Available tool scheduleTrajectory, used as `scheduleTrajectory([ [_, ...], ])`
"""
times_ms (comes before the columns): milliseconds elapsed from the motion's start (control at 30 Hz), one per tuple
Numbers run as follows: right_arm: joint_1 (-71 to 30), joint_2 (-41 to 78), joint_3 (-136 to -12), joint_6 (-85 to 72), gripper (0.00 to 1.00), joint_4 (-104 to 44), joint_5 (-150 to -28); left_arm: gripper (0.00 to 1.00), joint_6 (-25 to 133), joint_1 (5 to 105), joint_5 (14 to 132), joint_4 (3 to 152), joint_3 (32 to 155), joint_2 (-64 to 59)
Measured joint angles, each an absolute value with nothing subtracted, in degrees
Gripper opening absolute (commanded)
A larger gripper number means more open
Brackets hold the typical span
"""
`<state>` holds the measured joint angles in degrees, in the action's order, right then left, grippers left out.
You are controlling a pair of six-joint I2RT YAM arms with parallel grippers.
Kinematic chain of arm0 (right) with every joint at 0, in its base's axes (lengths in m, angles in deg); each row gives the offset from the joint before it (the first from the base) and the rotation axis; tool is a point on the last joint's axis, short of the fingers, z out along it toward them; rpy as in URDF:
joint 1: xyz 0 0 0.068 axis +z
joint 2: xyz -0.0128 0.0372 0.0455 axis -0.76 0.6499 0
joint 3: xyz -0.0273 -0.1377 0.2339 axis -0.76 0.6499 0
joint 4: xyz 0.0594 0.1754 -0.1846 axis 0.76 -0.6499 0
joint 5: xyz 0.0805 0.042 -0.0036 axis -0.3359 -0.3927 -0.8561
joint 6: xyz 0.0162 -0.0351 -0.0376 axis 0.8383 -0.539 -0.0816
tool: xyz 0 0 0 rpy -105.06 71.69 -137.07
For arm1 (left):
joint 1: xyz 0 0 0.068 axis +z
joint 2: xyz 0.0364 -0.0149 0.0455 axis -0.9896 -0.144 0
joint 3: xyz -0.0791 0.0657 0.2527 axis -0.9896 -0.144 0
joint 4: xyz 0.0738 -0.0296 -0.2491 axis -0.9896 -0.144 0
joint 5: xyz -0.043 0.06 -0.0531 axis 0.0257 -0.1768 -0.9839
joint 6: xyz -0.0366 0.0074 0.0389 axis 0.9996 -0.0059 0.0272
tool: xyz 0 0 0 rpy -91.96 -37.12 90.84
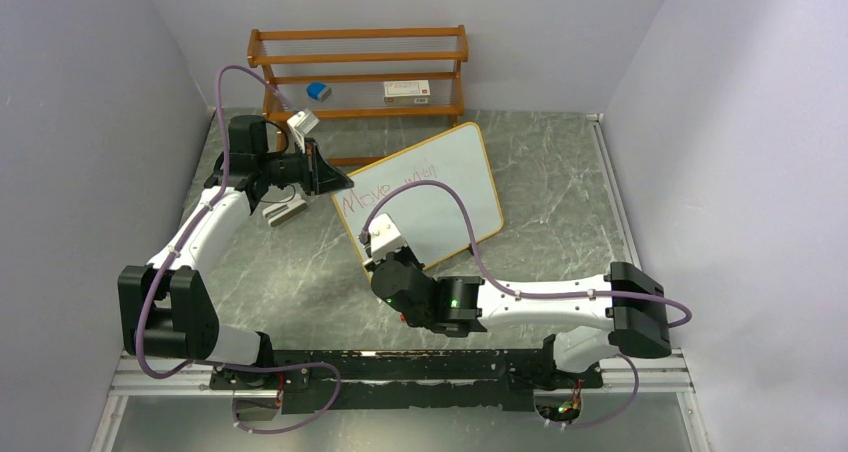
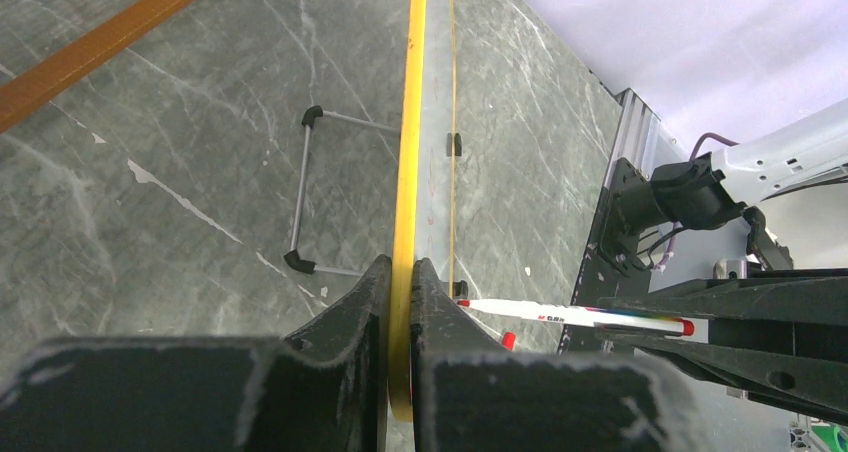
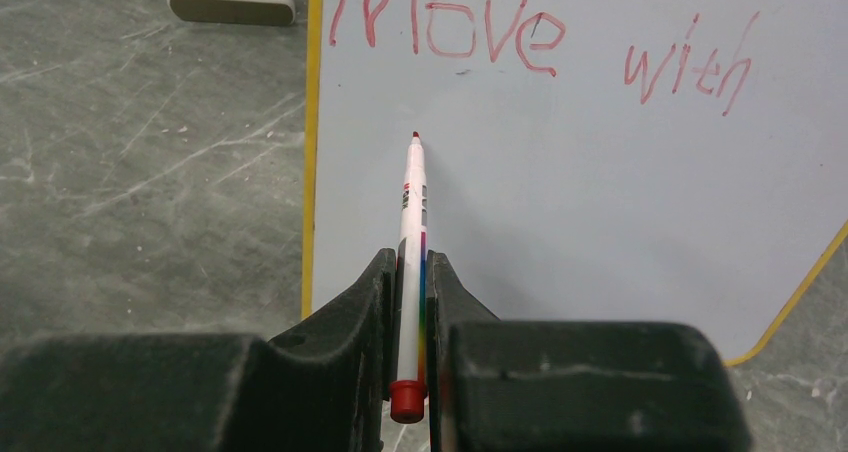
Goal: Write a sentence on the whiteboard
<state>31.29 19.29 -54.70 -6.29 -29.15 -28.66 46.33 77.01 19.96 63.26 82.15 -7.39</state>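
The whiteboard point(image 1: 420, 197) stands tipped back on the counter point(image 1: 560, 172), and both arms are at it.

The right jaws are clenched on a marker point(image 3: 412, 222). The marker sticks straight out in front of these jaws, red cap end at the back and red tip at the front. The board's white face lies right ahead of the tip. I cannot tell if the tip touches the board or hangs just off it.

Red words, "Move with", run across the board further out from the right jaws, past the tip. The tip sits under the start of "Move", close to the board's yellow edge on the jaws' left. Ahead and to the right of the jaws the board is bare. I think that is where a new row of words would go, so the marker would have to slide to the right, along under the first row.

The left jaws are clenched on the board's thin yellow frame, one jaw on each side. The frame runs straight away from them like a long line. They seem to hold the board steady.

The right arm is nearer the writing side, so the writing is its job.
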Motion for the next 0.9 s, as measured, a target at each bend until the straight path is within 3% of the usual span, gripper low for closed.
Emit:
scheduleTrajectory([
  [900,29.7,22.7,-57.6,-6.5,0.00,-29.4,-30.6,0.05,46.3,77.0,20.0,63.3,82.1,-7.4],
])
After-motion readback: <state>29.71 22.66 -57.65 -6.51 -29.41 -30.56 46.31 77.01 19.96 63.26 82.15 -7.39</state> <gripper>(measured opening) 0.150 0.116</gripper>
